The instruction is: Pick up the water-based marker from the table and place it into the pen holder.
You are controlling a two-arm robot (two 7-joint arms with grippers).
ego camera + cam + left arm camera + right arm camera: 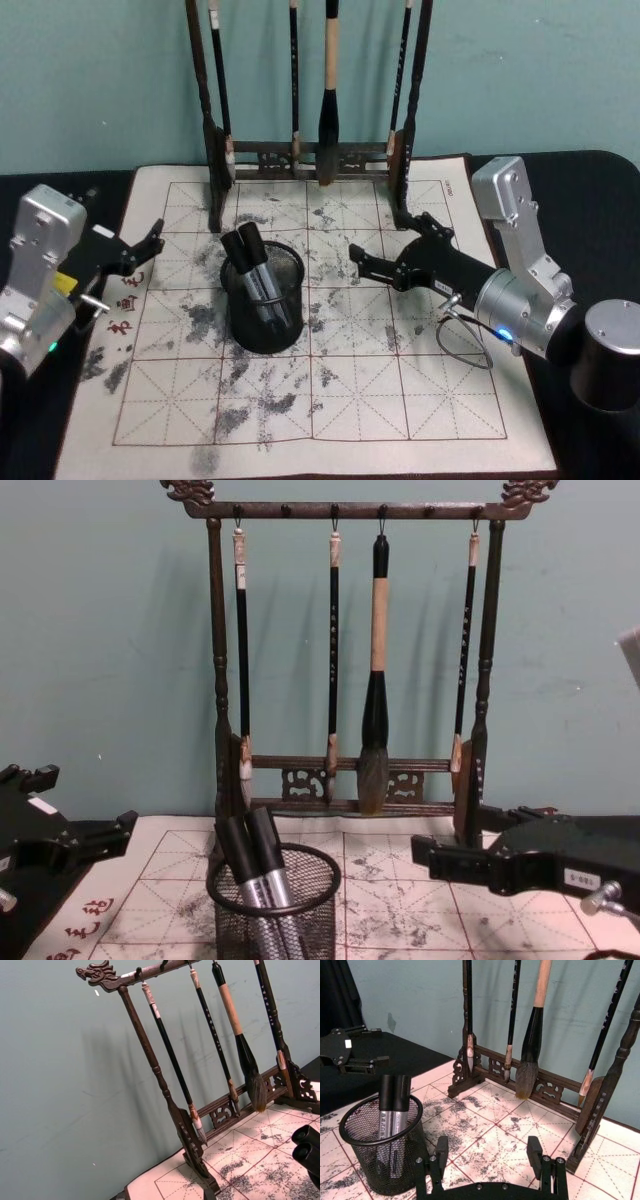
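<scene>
Black wire-mesh pen holder (264,300), matt felt table (400,400) mat, carved dark wooden brush rack (345,650)

I can make out red brush-written characters on the off-white felt mat (330,400), along its left margin by my left arm, but I cannot read them. The grey-barrelled markers (392,1125) standing in the round black wire-mesh cup (350,1130) carry fine print down their sides, too small to read. Small white labels on the black gripper bodies are likewise illegible.
</scene>
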